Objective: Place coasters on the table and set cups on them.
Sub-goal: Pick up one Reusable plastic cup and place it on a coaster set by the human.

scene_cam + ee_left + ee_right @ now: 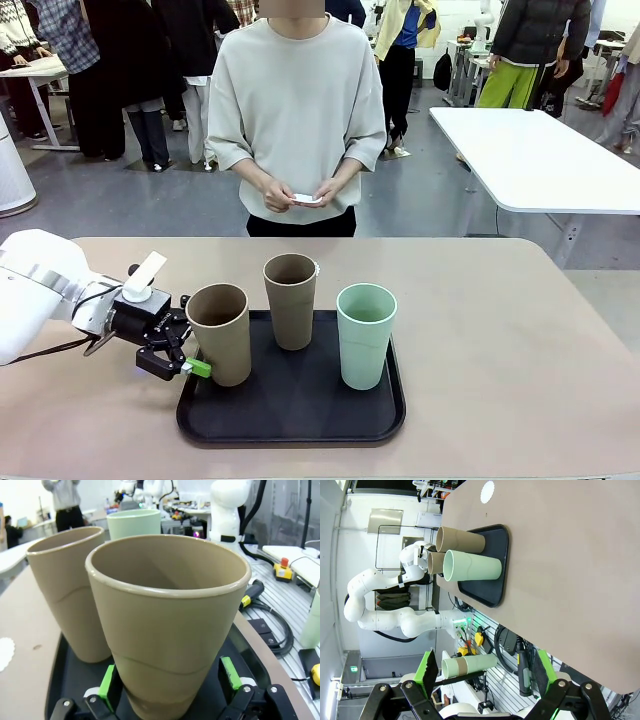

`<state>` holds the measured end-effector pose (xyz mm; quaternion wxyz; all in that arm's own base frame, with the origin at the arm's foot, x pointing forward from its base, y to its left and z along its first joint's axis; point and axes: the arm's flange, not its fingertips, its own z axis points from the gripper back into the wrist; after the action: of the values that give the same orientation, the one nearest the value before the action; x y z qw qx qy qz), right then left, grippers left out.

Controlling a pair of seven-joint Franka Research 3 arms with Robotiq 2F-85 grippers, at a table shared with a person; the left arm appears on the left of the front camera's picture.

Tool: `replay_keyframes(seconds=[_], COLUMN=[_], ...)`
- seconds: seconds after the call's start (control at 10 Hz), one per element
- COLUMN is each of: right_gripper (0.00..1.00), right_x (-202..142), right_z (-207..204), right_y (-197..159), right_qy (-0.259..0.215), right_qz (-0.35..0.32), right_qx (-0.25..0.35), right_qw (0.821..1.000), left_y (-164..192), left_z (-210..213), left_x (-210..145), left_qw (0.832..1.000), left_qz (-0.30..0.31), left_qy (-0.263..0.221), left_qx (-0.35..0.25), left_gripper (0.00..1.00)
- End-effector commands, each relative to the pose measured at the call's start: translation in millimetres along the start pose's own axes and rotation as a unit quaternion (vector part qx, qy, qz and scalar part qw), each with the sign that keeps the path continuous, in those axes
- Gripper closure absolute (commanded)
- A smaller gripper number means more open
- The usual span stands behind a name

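While the left fingers (106, 685) stand spread, a tan cup (167, 630) sits between them.

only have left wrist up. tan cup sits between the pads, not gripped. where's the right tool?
Observer: Right tool is open and holding nothing, well back from the tray with the cups.
Operator: ok. I can't see any coaster near the person. Does the person have one?
Observer: Front view: the person at the far side holds a small flat white thing in both hands. It looks like a coaster.
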<state>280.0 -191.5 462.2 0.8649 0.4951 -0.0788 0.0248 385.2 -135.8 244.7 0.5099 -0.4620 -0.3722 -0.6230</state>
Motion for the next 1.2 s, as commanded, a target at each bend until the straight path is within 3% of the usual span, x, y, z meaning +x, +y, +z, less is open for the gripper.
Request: replay_keyframes(seconds=[0.0,0.6,0.7,0.8,0.9,1.0,1.1], right_gripper=[0.00,0.00,0.00,0.00,0.00,0.00,0.00], right_x=[2,2,2,2,2,2,2], right_z=[1,1,1,1,1,1,1], right_y=[0,0,0,0,0,0,0], right_qy=[-0.004,-0.004,-0.004,-0.004,-0.004,-0.004,-0.004], right_qz=[0.001,0.001,0.001,0.001,0.001,0.001,0.001], right_qx=[0.003,0.003,0.003,0.003,0.003,0.003,0.003], right_qw=[1.000,1.000,1.000,1.000,1.000,1.000,1.000], left_y=[3,4,4,3,3,2,0], left_z=[-10,-27,-25,-25,-24,-23,-21], left_x=[-8,-13,-13,-13,-12,-11,-8], left_qw=[1.000,0.999,0.999,0.999,0.999,0.999,0.999], left_qz=[-0.025,-0.017,-0.021,-0.020,-0.019,-0.015,-0.016], left_qy=[-0.006,-0.024,-0.028,-0.026,-0.027,-0.028,-0.034], left_qx=[0.016,0.034,0.031,0.031,0.031,0.032,0.030], left_gripper=[0.00,0.00,0.17,0.50,0.68,1.00,1.00])
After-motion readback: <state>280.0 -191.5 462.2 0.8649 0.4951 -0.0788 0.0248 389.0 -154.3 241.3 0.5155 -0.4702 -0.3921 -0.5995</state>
